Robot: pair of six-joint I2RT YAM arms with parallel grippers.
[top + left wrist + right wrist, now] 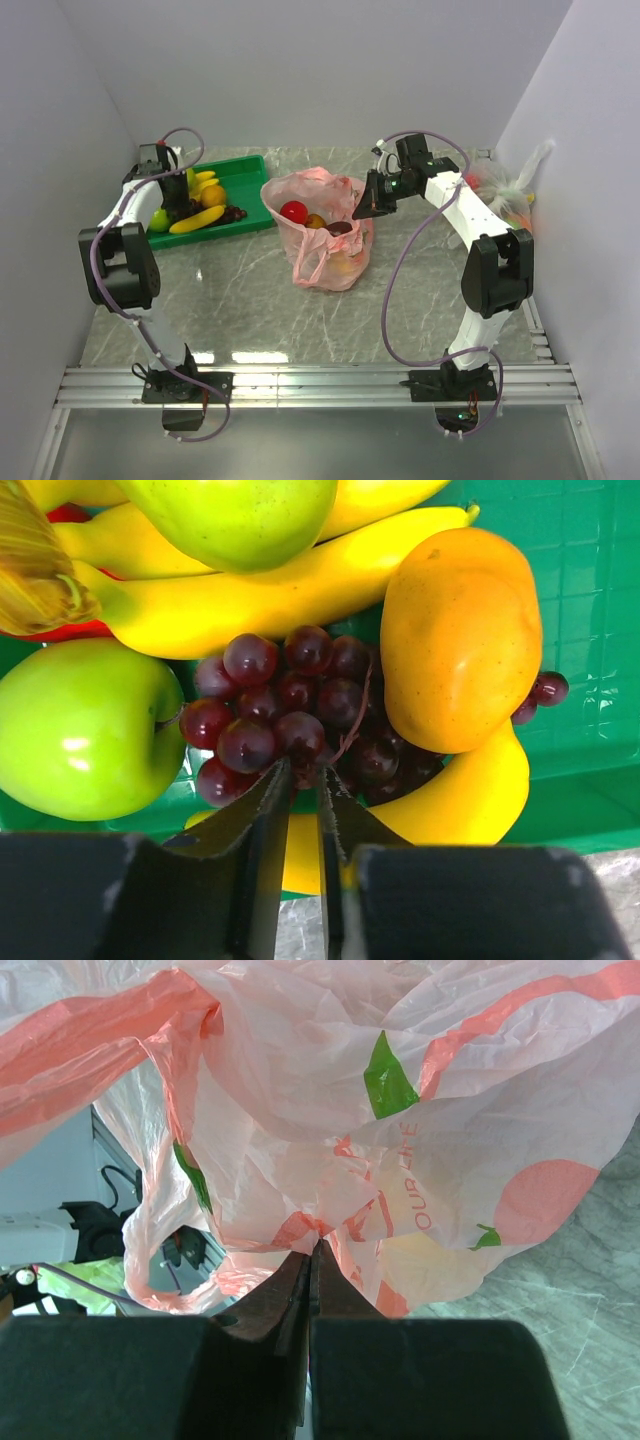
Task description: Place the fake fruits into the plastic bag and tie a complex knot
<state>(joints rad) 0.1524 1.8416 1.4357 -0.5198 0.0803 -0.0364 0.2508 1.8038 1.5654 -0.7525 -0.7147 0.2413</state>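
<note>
The pink plastic bag (pixel 325 262) stands open mid-table with a red fruit (pixel 293 211) and other fruits inside. My right gripper (pixel 360 212) is shut on the bag's rim (pixel 400 1090), its tips (pixel 313 1248) pinching a fold of the film and holding that side up. Over the green tray (pixel 245 165), my left gripper (pixel 305 775) is down in the fruit pile. Its narrow jaws are closed on the near edge of the dark purple grapes (pixel 290 705). Around the grapes lie a green apple (pixel 85 730), bananas (pixel 250 595) and an orange fruit (pixel 460 635).
A clear bag with a white tufted top (pixel 505 190) lies against the right wall behind the right arm. White walls close in the marble table (pixel 250 310) on the left, back and right. The tray's green floor (pixel 590 630) shows to the right of the fruits.
</note>
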